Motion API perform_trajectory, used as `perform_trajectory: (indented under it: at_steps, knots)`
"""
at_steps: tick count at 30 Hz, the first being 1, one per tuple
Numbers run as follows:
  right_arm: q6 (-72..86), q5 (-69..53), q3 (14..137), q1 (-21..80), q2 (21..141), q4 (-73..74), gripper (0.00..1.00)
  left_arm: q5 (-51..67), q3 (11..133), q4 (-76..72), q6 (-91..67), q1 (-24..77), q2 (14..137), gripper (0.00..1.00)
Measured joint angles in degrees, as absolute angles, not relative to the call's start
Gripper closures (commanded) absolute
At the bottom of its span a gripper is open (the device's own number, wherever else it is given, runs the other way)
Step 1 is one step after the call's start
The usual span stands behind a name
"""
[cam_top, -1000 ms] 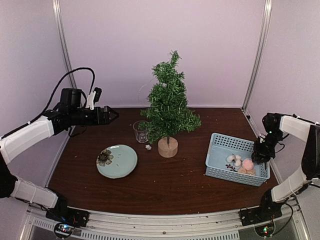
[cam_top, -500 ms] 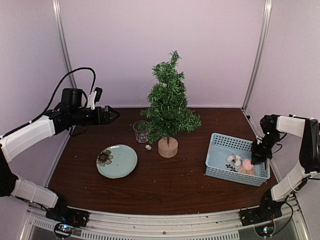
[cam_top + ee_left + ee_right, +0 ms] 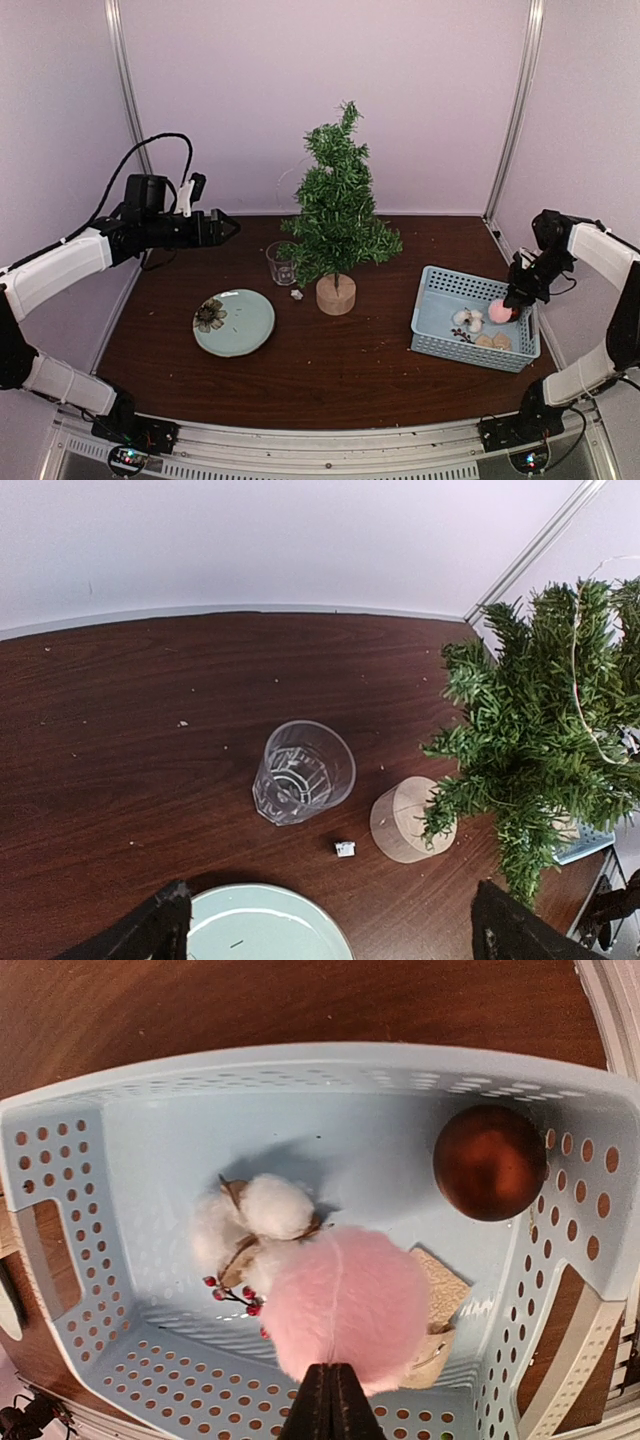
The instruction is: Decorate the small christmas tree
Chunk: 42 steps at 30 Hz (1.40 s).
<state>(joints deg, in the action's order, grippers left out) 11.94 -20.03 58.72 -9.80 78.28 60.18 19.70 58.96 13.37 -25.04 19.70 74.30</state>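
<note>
The small christmas tree [image 3: 337, 215] stands upright on its round wood stump [image 3: 336, 294] at the table's middle back; it also shows at the right of the left wrist view [image 3: 545, 730]. My right gripper [image 3: 513, 302] is shut on the thread of a fluffy pink pompom [image 3: 345, 1305], holding it just above the light blue basket [image 3: 440, 347]. In the right wrist view the closed fingertips [image 3: 328, 1400] pinch the thread. My left gripper [image 3: 225, 226] hovers high at the left, jaws wide apart and empty, to the left of the drinking glass [image 3: 303, 772].
In the basket [image 3: 130, 1140] lie a white cotton sprig with red berries [image 3: 250, 1225], a dark red ball [image 3: 490, 1162] and a beige piece [image 3: 440, 1305]. A pale green plate [image 3: 233, 322] lies front left. A tiny white scrap [image 3: 345, 849] lies by the stump.
My right gripper has closed on the pink pompom's thread and lifted it up out of the basket's pile. The left arm has barely moved.
</note>
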Motion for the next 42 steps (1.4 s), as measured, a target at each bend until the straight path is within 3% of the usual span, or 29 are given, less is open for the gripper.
perform_trajectory:
  at_steps: [12, 18, 23, 30, 33, 42]
  knots:
    - [13.1, -27.8, 59.5, -6.9, 76.3, 60.0, 1.0, 20.8, 59.2, 13.5, -23.7, 20.7, 74.0, 0.02]
    - [15.7, -31.7, 59.6, -2.1, 73.1, 58.8, 1.0, 19.7, 59.2, 14.8, -14.6, 29.3, 70.1, 0.02]
    - [18.3, -33.8, 60.6, 5.6, 71.4, 57.5, 1.0, 18.9, 58.6, 14.9, -6.7, 38.5, 65.4, 0.05]
    - [22.4, -35.4, 61.8, 18.9, 70.5, 53.9, 1.0, 13.6, 57.7, 15.1, 0.4, 53.2, 67.1, 0.22]
    - [23.7, -35.5, 61.8, 24.1, 70.5, 52.2, 1.0, 12.2, 57.4, 15.1, 1.8, 58.0, 70.0, 0.24]
    - [22.5, -31.9, 62.3, 42.9, 79.3, 47.3, 1.0, 5.3, 48.9, 14.3, 1.0, 59.2, 68.5, 0.27]
